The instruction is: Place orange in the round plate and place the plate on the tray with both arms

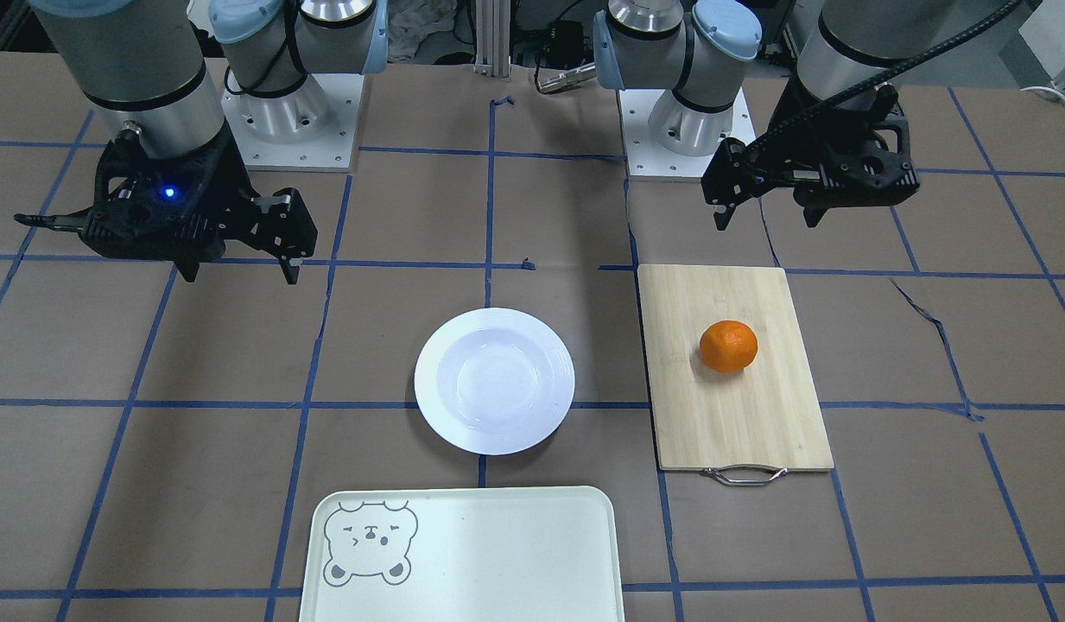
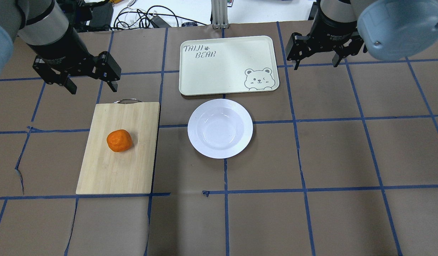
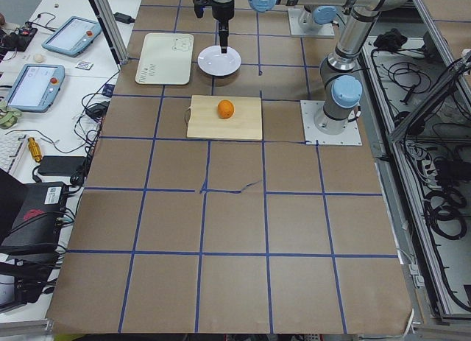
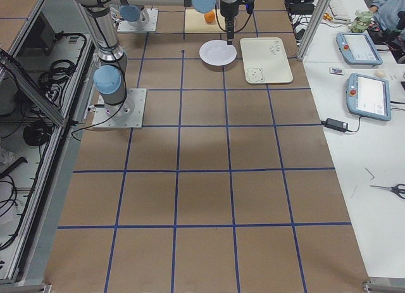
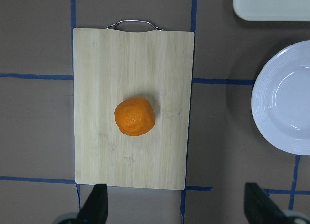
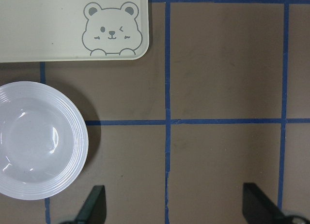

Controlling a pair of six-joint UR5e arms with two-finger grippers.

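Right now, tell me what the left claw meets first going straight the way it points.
The left claw likely meets the wooden cutting board near its robot-side corner, or the brown table paper just beside it; depth is unclear. The orange lies off that line.

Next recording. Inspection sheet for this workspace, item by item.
Surface: brown paper-covered table with blue tape grid, torn in spots.
Job's things: small bright orange on wooden cutting board; glossy white round plate empty, on the table beside pale cream rectangular tray.
Clutter: nothing seen.
Grippers: left gripper open, empty; right gripper open, empty.
Cables: black corrugated cable running to the left gripper; loose black cables beyond the table's edge.
Surroundings: blue-edged screen devices beside the table.
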